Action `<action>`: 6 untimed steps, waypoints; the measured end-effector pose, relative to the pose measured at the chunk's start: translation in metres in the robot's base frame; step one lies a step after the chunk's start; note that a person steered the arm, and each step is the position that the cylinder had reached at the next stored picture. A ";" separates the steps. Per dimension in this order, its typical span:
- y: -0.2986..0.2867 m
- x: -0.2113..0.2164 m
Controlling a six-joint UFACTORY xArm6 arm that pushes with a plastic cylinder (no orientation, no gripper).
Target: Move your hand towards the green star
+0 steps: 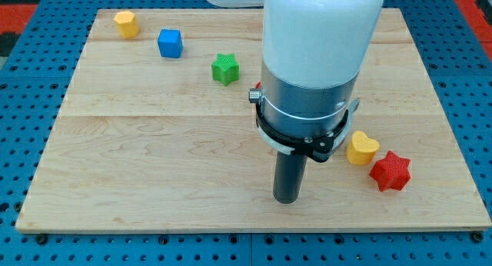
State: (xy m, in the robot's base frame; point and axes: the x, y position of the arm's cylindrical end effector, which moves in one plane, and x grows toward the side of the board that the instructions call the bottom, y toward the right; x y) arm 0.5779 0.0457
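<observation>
No brand, label or writing could be read anywhere in the view. My tip rested on the wooden board near its near edge, right of centre, and it carried nothing and touched no block; being a plain rod, it had nothing to open or close. The green star lay well apart from it, farther back and to the left. Farther left and back sat the blue cube, and beyond that, near the far left corner, a yellow block whose shape was hard to make out. To the right of my tip lay a yellow heart close to a red star. The arm's broad white and grey body was cut off at the top and hid the board behind it; a sliver of something red showed at its left edge, too little to identify.
</observation>
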 end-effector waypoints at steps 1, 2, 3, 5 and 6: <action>0.000 0.000; -0.020 -0.023; -0.049 -0.091; -0.094 -0.153; -0.090 -0.177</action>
